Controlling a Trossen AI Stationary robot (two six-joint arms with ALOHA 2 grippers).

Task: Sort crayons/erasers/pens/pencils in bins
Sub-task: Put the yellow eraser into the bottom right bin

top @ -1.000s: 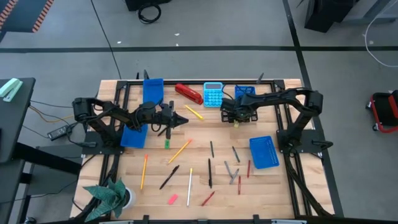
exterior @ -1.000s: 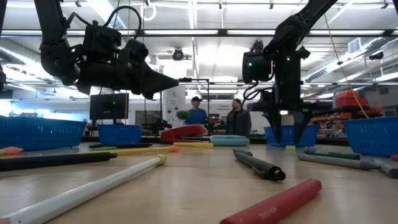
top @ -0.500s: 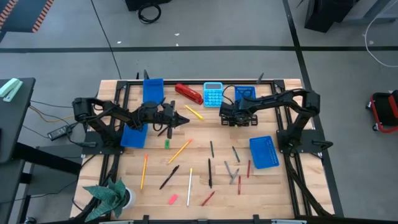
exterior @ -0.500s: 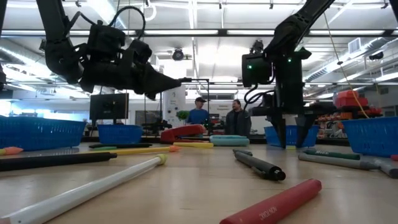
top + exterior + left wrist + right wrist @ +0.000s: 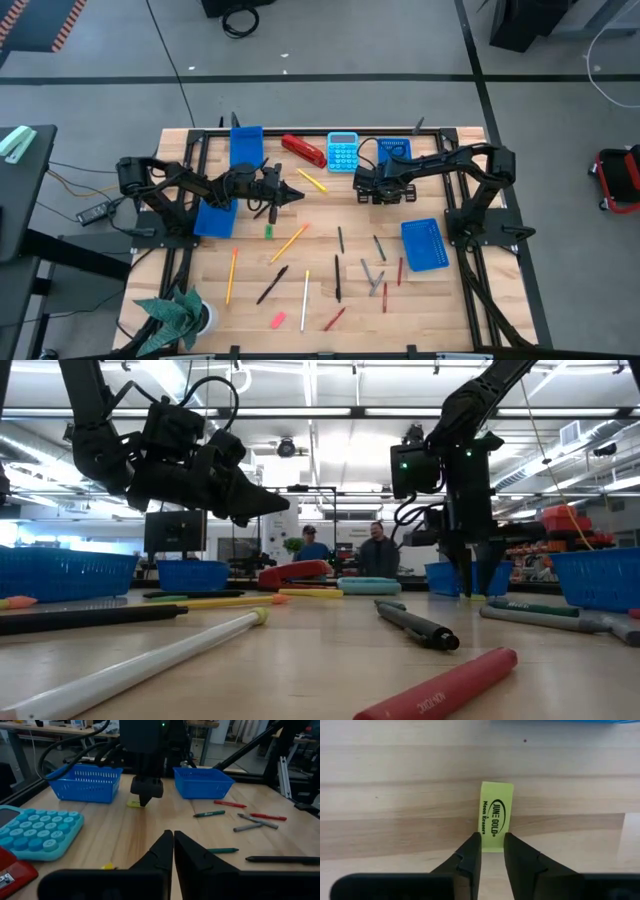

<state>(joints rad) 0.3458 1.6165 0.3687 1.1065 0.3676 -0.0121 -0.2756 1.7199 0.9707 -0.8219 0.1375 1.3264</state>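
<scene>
Jaws of the right gripper (image 5: 492,851) pinch the near end of the yellow rectangular eraser (image 5: 496,816) lying flat on the wooden counter (image 5: 395,795).

From my station I see the eraser's printed label running out ahead of those jaws, with one blue perforated plastic bin (image 5: 394,150) just beyond them. My left gripper (image 5: 173,851) hangs above the counter with its jaws pressed together and nothing between them; ahead of them lie a light-blue calculator (image 5: 31,831) and a second blue bin (image 5: 86,782). Pens, pencils and crayons lie scattered well apart from both jaws.
</scene>
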